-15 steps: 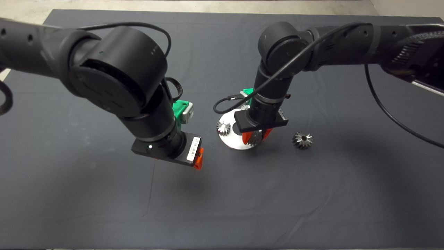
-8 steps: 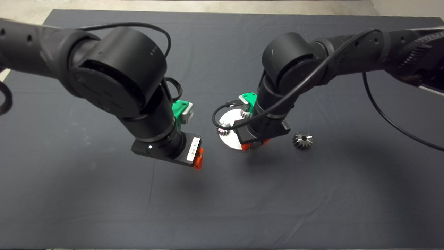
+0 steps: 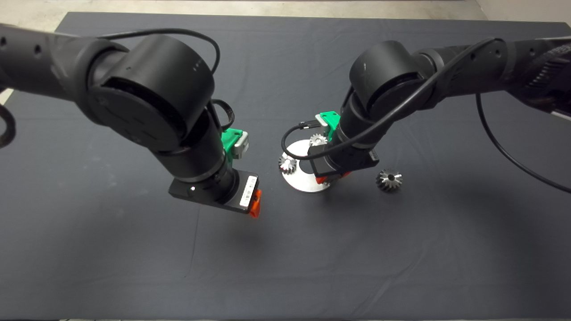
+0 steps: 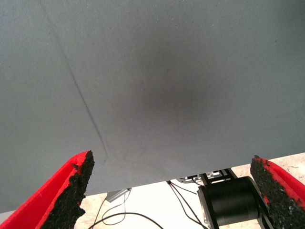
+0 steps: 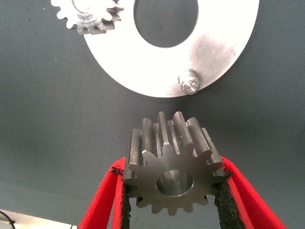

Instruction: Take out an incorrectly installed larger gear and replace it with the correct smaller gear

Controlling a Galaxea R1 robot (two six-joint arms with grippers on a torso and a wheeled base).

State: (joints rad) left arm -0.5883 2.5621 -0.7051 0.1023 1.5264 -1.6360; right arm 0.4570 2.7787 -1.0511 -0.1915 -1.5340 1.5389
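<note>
Above the round plate (image 3: 308,183), the right hand (image 5: 171,200) has lifted back, still clenched on the smaller gear (image 5: 170,164). That leaves the plate's peg (image 5: 189,82) bare, so seating remains; the left hand (image 4: 169,191) hovers released, well apart.

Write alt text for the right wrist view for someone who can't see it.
The right end effector grips the smaller gear between its red fingers, held above the dark mat. Beyond it lies a silver ring plate with an empty pin and another small gear mounted.
</note>
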